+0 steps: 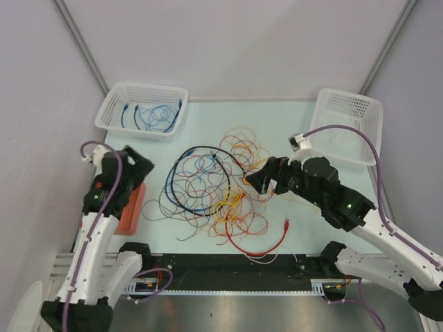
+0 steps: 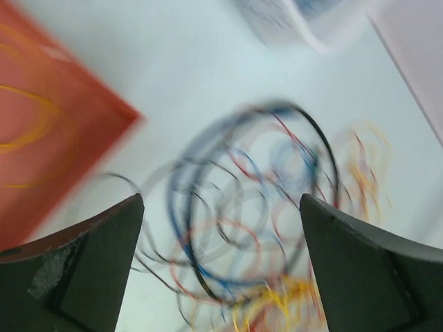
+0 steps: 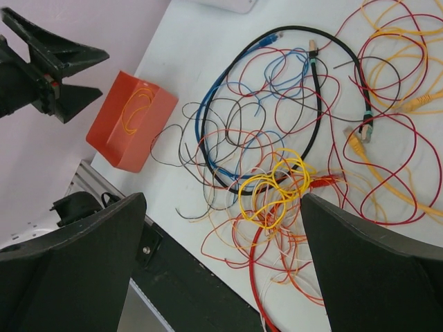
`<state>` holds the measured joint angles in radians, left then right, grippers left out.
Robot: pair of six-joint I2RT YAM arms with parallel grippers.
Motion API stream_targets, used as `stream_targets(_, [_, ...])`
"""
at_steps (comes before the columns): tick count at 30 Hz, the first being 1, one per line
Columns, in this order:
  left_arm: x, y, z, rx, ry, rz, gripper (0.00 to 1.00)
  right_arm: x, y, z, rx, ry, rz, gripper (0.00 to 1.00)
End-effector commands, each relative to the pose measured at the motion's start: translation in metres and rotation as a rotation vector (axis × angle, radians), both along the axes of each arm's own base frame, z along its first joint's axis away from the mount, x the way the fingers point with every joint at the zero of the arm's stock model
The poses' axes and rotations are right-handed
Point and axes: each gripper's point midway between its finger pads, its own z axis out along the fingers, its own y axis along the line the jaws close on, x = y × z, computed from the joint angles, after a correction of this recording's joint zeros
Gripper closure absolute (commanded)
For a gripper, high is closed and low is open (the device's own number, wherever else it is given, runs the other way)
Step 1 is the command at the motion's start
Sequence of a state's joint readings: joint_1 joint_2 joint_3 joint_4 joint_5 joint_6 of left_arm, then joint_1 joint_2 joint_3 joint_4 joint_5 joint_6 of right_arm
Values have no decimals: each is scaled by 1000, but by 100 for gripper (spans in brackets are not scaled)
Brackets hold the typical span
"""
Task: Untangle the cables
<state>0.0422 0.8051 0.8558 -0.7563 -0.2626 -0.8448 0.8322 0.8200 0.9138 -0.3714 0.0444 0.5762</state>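
Seemingly between picks: left hand (image 2: pixel 221 207) and right hand (image 3: pixel 221 204) hang spread, empty, either side of the cables (image 3: pixel 275 185); next, pinch one loose strand.

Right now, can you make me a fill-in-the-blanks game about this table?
The white mesh basket at the far left holds thin cables coloured ____.
The orange rectangular box lies beside the ____ arm.
The left tool and the right tool both have jaws standing ____.
Missing words: blue, left, open.
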Motion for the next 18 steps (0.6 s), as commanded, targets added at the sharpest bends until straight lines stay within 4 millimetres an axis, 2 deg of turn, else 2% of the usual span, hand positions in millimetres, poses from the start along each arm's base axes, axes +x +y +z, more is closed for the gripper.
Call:
stream_targets(1, [14,-105,19,-61,-106,-351,0,5,8,2,7,-10,6,0])
stream_targets(3, [10,-139,8,-45,-83,-494,1,6,8,-5,-20,-1,3,0])
stream_targets(4, [6,-165,-1,-22,-57,-583,0,7,7,-9,-44,-8,-4,0])
stream_targets(6, [0,-181,-12,31,-15,-637,0,9,1,-23,-107,7,-22,0])
stream_targets(7, [-7,-197,-23,64,25,-698,0,13,-3,-29,-148,-4,-42,0])
stream_targets(10, [-12,-218,-38,110,62,-767,0,16,-12,-62,-256,43,-70,0])
stream_targets(11, [-15,-222,-43,104,74,-793,0,14,-15,-78,-290,73,-73,1])
stream_targets(14, [-23,-235,-57,56,77,-851,0,12,-18,-107,-338,131,-80,0])
stream_targets(15, [-22,-241,-54,32,44,-865,0,12,-19,-112,-345,141,-85,0])
stream_targets(17, [-29,-242,-60,17,28,-901,0,14,-22,-116,-343,140,-111,0])
stream_targets(18, [-30,-249,-56,-10,-7,-930,0,15,-27,-120,-349,138,-133,0])
